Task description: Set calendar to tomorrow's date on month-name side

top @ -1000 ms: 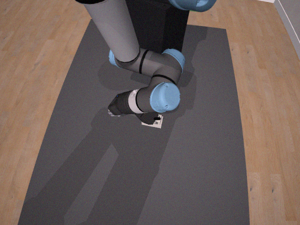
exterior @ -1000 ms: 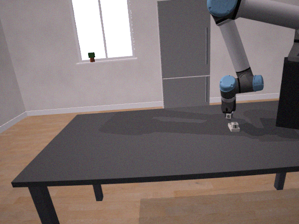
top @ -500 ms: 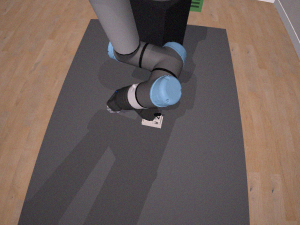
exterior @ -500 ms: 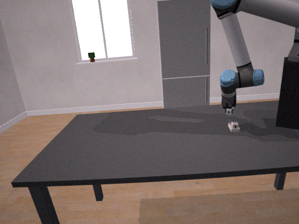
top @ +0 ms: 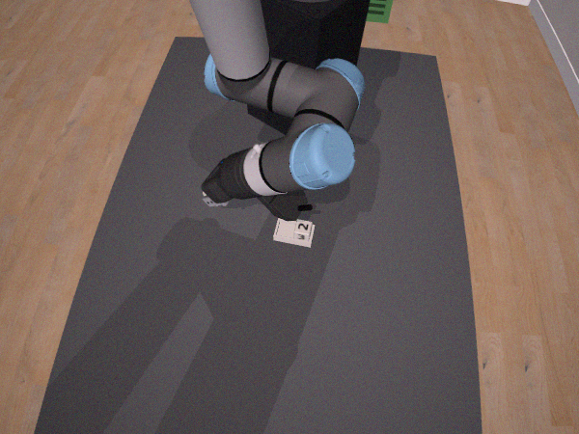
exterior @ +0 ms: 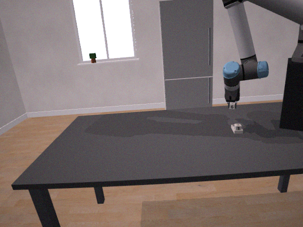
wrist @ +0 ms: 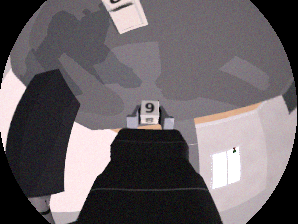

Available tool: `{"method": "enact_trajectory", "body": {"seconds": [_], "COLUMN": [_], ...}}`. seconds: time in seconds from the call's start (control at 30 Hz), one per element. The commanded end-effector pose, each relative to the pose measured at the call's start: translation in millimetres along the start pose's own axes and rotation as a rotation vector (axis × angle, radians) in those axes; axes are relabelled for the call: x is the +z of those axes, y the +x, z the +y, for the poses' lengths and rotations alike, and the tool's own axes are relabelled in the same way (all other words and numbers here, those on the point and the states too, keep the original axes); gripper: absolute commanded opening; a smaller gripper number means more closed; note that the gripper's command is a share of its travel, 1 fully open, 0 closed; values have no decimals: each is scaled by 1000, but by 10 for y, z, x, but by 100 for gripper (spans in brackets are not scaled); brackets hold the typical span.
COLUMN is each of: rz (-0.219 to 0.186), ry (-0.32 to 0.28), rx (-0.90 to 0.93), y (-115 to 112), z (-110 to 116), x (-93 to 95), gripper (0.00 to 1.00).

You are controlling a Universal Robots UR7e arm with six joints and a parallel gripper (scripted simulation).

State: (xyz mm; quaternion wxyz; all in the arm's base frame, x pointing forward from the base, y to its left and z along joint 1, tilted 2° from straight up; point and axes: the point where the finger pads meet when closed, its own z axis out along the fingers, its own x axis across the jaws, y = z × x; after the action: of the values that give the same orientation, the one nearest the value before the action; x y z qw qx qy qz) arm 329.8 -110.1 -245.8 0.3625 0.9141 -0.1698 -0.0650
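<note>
The white calendar tray (top: 293,232) lies flat on the dark table. One white cube (top: 303,226) stands in its right half with a 2 on top; the left half is empty. The tray also shows in the side view (exterior: 237,128) and at the top of the wrist view (wrist: 123,6). My gripper (exterior: 232,106) is shut on the second white cube (wrist: 149,111) and holds it in the air, well above the table and to the left of the tray. The face of the held cube towards the wrist camera reads 9, or 6 from the side.
The arm's black base block (exterior: 293,96) stands at the table's far end, behind the tray. The arm's elbow and wrist joints (top: 318,154) hang over the table just behind the tray.
</note>
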Motion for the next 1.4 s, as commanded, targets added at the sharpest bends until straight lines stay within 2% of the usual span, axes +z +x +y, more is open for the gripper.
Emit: {"method": "enact_trajectory", "body": {"seconds": [0.0,0.43,0.63,0.87,1.23,1.37], "rz": [0,-4,-15,-4,-1,-7], "ry": [0,19,123,244,269,304], "rx": [0,0,0,0,0,-2], "y": [1,-5,-22,-5,-1,-9], "z": [12,12,17,37,42,40], "x": [-13,-5,15,-3,-6,5], "gripper": [57,57,57,57,57,57]}}
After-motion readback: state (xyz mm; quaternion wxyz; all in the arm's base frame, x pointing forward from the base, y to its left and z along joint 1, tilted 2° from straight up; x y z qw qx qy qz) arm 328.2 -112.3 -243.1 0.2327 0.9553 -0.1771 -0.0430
